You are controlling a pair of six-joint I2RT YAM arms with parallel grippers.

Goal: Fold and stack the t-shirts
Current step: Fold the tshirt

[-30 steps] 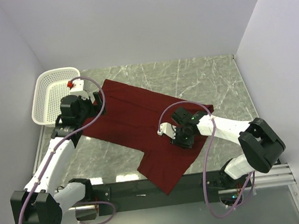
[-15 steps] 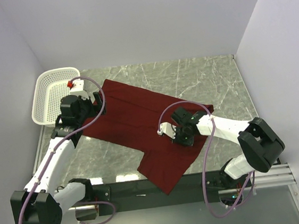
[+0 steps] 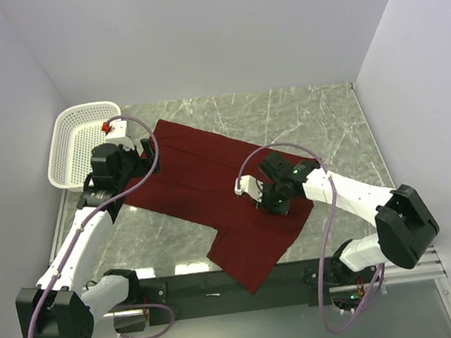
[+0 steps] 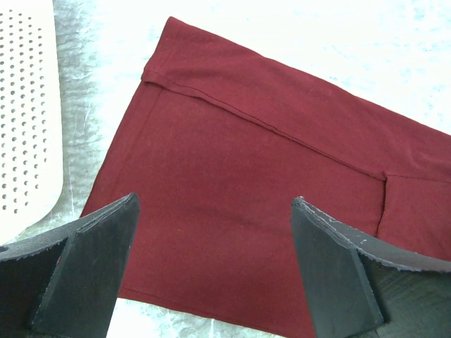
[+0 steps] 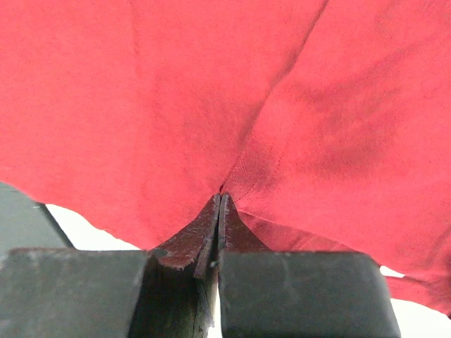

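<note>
Fingertips (image 5: 184, 243) of right gripper (image 5: 220, 203) are pressed together, pinching a raised pucker of the maroon t-shirt (image 3: 198, 180) close to its right-hand edge. Left gripper (image 4: 215, 205) is spread wide and empty above the shirt's far-left corner, beside the white basket (image 3: 61, 154). The shirt lies diagonally across the marble table (image 3: 317, 119), its near end reaching the front edge; bare marble shows far right. Both arms reach forward, wrists tilted down.
</note>
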